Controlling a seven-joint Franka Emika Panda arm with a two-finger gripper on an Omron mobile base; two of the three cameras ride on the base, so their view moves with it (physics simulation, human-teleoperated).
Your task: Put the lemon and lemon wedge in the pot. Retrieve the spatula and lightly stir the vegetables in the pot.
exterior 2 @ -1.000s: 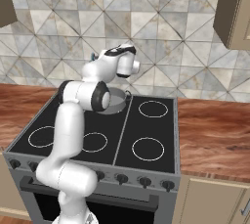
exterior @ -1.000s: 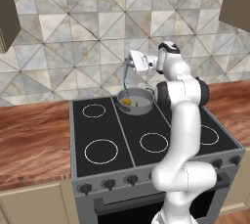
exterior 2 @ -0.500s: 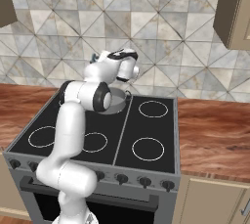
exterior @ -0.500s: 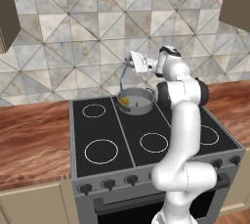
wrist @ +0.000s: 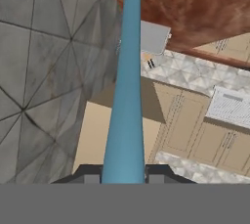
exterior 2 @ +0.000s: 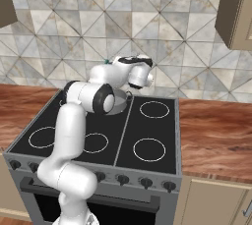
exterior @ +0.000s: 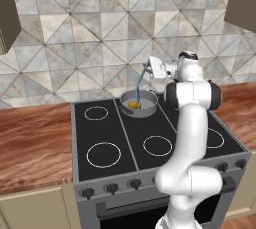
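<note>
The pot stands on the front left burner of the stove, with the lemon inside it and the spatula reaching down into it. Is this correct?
Not quite. In the left base view the pot stands on the back burner near the middle of the stove, not the front left one. The rest holds: the lemon lies inside it, and the spatula, held by the gripper, reaches down into it.

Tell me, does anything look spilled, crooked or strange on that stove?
Nothing looks spilled or damaged. The pot sits upright on a back burner with the lemon inside. The gripper holds the spatula by its handle, slanting down into the pot, which suits stirring rather than looking odd.
</note>
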